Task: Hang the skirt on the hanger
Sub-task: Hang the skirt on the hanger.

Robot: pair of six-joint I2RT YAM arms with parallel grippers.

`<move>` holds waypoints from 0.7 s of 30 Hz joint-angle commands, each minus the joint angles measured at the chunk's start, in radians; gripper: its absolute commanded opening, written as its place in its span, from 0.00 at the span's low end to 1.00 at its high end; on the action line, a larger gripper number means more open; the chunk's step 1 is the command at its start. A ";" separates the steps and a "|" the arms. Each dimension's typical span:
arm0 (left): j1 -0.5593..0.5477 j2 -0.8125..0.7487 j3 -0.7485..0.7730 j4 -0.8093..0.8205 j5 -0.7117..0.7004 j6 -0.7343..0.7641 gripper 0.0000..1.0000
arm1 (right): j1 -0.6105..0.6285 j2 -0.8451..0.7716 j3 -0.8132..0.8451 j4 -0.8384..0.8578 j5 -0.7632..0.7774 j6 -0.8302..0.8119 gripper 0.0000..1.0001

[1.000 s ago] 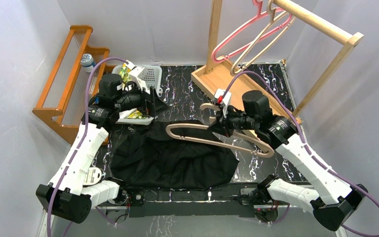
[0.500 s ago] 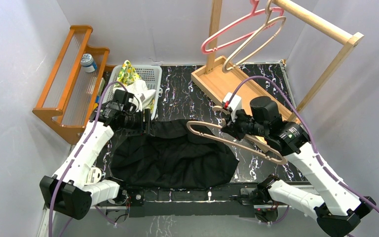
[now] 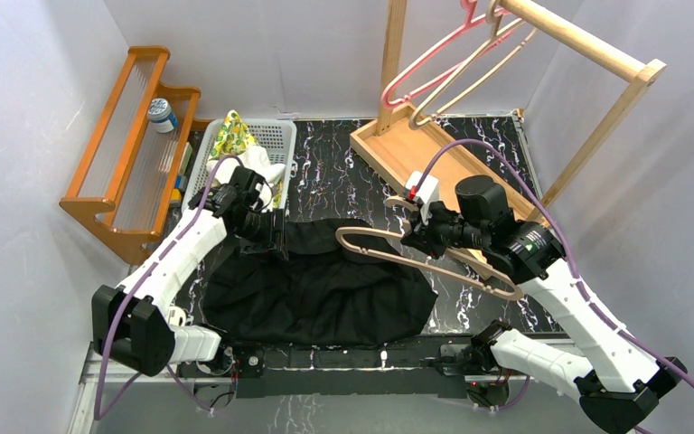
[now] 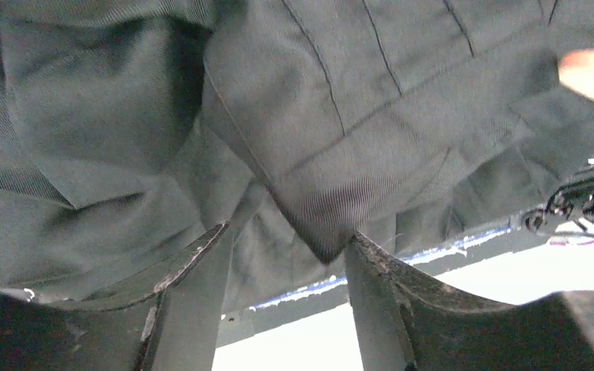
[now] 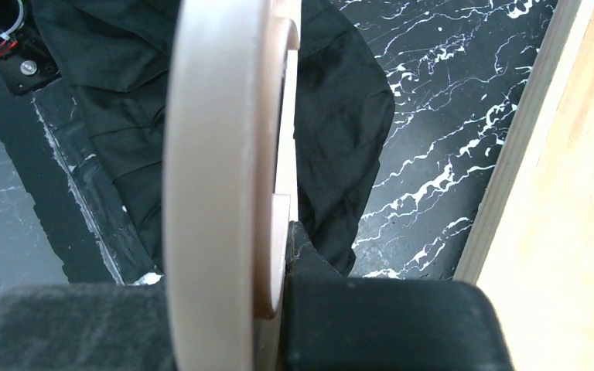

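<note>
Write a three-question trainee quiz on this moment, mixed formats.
1. True or false: the right arm's fingers grip the beige wooden hanger.
2. The black fabric skirt lies: A) in the white plastic basket; B) flat on the black marble-pattern table; C) over the wooden rail.
3. What sits between the left arm's fingers?
Key: 1 true; 2 B; 3 nothing yet.
</note>
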 commanded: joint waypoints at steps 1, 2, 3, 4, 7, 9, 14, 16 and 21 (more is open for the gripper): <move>-0.001 0.009 0.033 0.085 -0.077 -0.053 0.51 | 0.001 -0.014 0.046 0.050 -0.029 0.012 0.00; -0.001 0.009 0.033 0.101 -0.085 -0.057 0.50 | 0.001 -0.016 0.046 0.053 -0.028 0.016 0.00; -0.001 0.009 0.033 0.113 -0.094 -0.061 0.49 | 0.000 -0.018 0.044 0.057 -0.029 0.020 0.00; -0.001 0.006 0.033 0.124 -0.098 -0.062 0.48 | 0.001 -0.021 0.043 0.062 -0.029 0.025 0.00; -0.001 -0.002 0.039 0.138 -0.078 -0.053 0.48 | 0.001 -0.023 0.038 0.069 -0.033 0.036 0.00; -0.001 -0.003 0.043 0.137 -0.064 -0.037 0.49 | 0.001 -0.023 0.037 0.071 -0.034 0.037 0.00; -0.001 -0.022 0.023 0.154 0.022 -0.015 0.61 | 0.001 -0.019 0.036 0.073 -0.040 0.036 0.00; -0.001 -0.024 0.011 0.161 0.051 -0.014 0.62 | 0.001 -0.014 0.035 0.075 -0.042 0.033 0.00; -0.002 -0.029 -0.012 0.163 0.044 -0.012 0.57 | 0.001 -0.003 0.036 0.081 -0.047 0.027 0.00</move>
